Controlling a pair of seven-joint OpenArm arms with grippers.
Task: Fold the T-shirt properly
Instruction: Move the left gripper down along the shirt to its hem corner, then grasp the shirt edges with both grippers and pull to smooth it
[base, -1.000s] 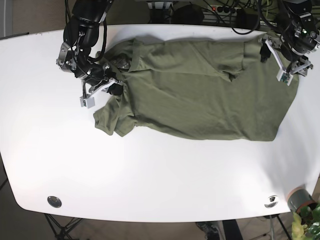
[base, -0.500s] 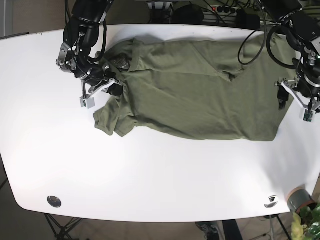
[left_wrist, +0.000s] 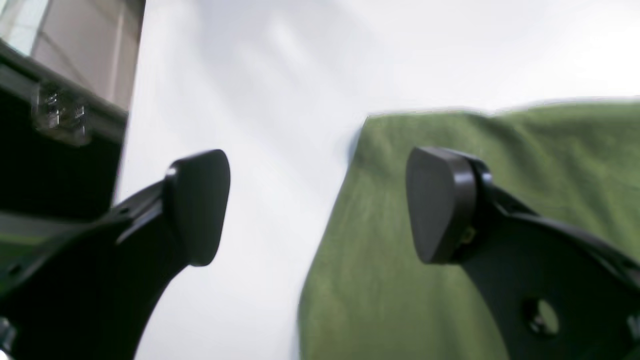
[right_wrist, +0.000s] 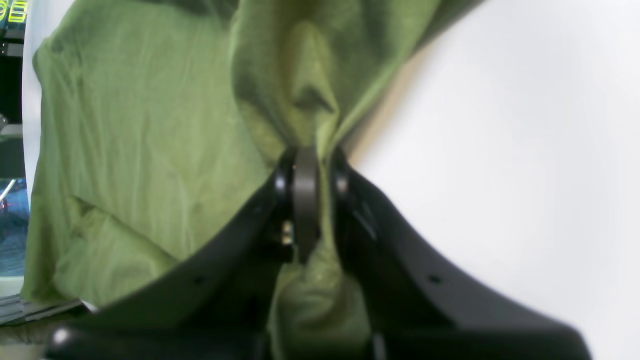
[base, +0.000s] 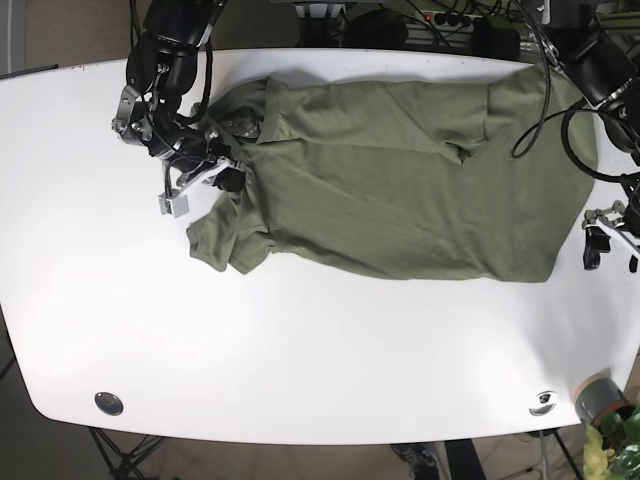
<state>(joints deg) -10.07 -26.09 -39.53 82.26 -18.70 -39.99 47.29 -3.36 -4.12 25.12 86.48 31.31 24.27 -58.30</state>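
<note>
Garment: olive-green cotton T-shirt (base: 400, 180), spread across the far half of the white oval table (base: 300, 350), sleeve end toward the left edge, hem toward the right edge.
Right gripper (right_wrist: 306, 165): jaws pinched tight on a gathered bunch of sleeve fabric near the far-left corner of the table; cloth rises in a peak from the pinch.
Left gripper (left_wrist: 317, 205): jaws spread wide, holding nothing, poised at the right edge of the table, well above the table and to the right of the near hem corner of the shirt.
Step in hand: judged to be securing the hem corner so that 2 grips share the fold.
Method: lower until 1 pad slides under the hem edge, close on a single clean corner, not a bunch.
Caution: lift both ends together; keep the cloth taut to avoid creases.
</note>
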